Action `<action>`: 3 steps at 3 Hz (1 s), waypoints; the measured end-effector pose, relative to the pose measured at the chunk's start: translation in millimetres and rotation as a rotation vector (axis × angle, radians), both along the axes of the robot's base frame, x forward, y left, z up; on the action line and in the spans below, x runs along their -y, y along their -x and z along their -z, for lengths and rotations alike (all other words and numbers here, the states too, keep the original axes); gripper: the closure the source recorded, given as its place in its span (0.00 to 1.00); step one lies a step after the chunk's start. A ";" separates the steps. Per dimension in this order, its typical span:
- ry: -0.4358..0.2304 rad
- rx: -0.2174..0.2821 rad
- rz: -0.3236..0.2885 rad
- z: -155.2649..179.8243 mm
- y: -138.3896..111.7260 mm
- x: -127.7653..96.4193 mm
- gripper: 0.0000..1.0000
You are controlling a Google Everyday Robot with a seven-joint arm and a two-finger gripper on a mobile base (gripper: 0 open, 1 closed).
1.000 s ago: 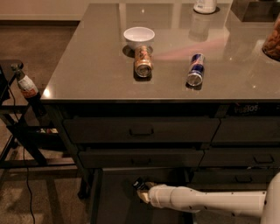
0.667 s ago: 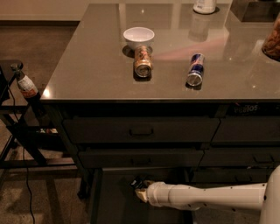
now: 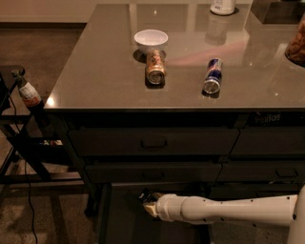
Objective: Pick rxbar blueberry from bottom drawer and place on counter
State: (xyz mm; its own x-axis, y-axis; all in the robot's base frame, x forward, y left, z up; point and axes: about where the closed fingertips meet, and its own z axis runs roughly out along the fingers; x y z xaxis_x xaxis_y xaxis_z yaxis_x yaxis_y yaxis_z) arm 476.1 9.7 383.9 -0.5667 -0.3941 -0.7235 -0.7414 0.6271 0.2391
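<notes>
The bottom drawer stands pulled open below the counter, and its floor is dark. My white arm reaches into it from the right. My gripper is low inside the drawer near its back, just under the middle drawer front. A small dark shape sits at the gripper's tip, and I cannot tell whether it is the rxbar blueberry. No bar shows elsewhere in the drawer or on the counter.
On the counter are a white bowl, a brown can on its side, a blue-silver can on its side, a white container and a jar. Two shut drawers are above. A black rack with a bottle stands left.
My gripper and arm have moved a little to the left and up. Nothing on the counter has moved.
</notes>
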 end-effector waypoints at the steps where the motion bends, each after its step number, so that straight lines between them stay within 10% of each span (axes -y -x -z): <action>1: -0.032 0.013 -0.022 -14.7 -5.9 -9.3 1.00; 3: -0.103 0.090 -0.138 -75.7 -19.5 -42.5 1.00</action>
